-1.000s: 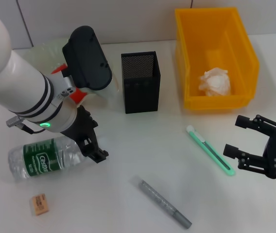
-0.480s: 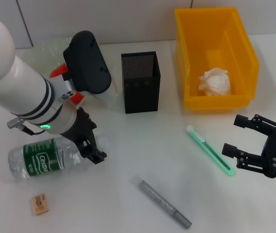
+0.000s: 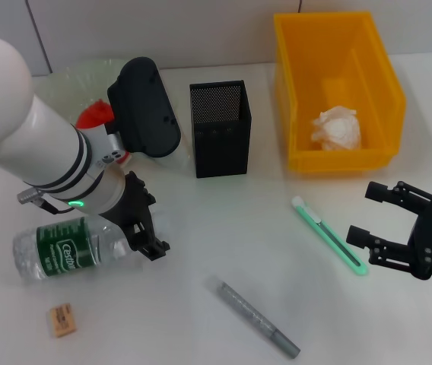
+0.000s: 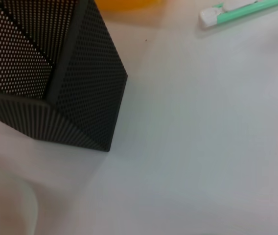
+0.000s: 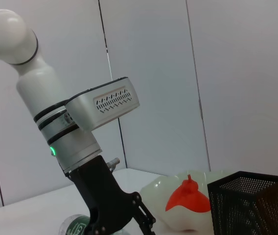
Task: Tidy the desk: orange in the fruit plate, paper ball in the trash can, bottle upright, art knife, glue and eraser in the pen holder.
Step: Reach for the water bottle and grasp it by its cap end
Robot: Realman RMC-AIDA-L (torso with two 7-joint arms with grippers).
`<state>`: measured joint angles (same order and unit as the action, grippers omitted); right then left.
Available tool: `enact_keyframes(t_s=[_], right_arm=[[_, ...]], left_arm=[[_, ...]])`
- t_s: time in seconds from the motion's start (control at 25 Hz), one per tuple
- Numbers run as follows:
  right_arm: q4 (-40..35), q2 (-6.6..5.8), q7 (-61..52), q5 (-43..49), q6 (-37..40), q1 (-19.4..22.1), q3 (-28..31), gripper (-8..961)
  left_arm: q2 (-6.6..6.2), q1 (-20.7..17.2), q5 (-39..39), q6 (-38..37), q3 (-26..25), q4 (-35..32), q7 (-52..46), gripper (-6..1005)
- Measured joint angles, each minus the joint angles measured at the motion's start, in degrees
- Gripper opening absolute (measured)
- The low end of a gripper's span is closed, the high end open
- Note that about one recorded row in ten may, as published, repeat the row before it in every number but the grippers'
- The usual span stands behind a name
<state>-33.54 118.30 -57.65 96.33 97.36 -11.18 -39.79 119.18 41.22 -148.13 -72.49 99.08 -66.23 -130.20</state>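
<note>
I have the left end effector (image 3: 146, 232) at the lying bottle (image 3: 68, 248), spread, gripping nothing; next I judge: clamp, stand it upright.

Left tool (image 3: 141, 228) angled low, fingers around something (grip unclear); right tool (image 3: 393, 228) hovers, its fingers spread.

The whole tabletop (image 3: 223, 228) was viewed steeply from above. The pen holder (image 4: 56, 78) was seen very close from the left wrist. From the right wrist, a low, level look was taken toward the left gripper (image 5: 129, 215), with the pen holder (image 5: 249, 205) shared beside it.
</note>
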Motion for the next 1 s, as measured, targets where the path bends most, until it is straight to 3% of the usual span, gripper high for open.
enact_keyframes(t_s=[0.36,1.0], right_arm=[[0.24,-0.05,0.00,0.05,-0.10,-0.07,0.21,818],[0.22,-0.21,-0.26,0.09,-0.17,-0.51,0.11,819]], left_arm=[[0.00,0.02,0.07,1.24,0.87,0.95,0.54,809],[0.00,0.04,-0.14,3.32,1.19,1.47,0.44,582]])
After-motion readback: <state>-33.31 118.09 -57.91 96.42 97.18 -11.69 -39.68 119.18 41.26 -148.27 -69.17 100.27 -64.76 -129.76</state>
